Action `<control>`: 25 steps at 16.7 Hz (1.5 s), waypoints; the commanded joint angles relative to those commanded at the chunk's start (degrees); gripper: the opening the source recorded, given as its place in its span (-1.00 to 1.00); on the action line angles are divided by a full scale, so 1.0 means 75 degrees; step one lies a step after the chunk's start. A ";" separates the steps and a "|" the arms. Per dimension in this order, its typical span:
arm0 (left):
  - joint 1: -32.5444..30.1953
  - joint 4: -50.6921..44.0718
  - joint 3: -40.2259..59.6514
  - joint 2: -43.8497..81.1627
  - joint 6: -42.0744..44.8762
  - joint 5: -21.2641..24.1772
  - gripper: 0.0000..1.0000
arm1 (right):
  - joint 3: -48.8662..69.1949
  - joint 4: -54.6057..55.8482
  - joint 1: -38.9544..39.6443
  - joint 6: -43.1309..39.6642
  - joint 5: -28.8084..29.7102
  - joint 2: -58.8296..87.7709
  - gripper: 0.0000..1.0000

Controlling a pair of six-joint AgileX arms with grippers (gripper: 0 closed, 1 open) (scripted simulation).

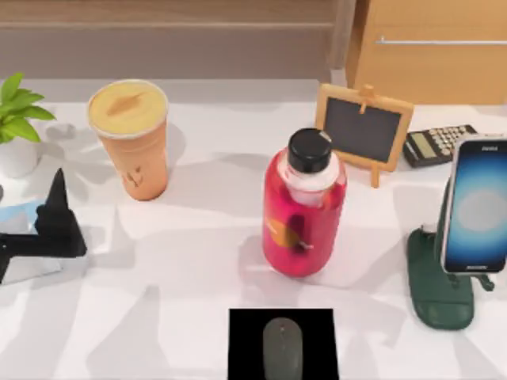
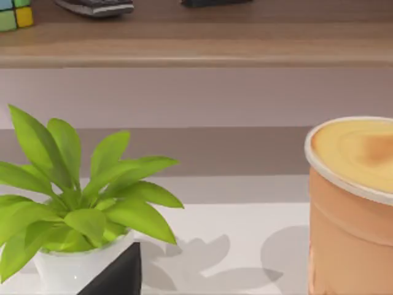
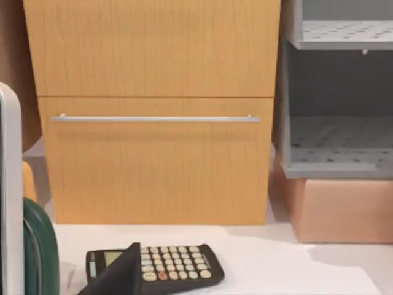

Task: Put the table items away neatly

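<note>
The white table [image 1: 198,261] carries everything. From its centre, my orange cup [image 1: 131,138] stands at ten o'clock, the phone [image 1: 478,206] leans upright on a green stand [image 1: 440,289] at three o'clock, and the grey mouse [image 1: 283,346] lies on a black mat [image 1: 245,332] at six. My left gripper [image 1: 55,218] sits at nine o'clock; whether its fingers are apart, I cannot tell.
</note>
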 joint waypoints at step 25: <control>-0.1827 0.7468 0.2770 1.0295 -0.0165 -0.2000 1.00 | 0.0000 0.0000 0.0000 0.0000 0.0000 0.0000 1.00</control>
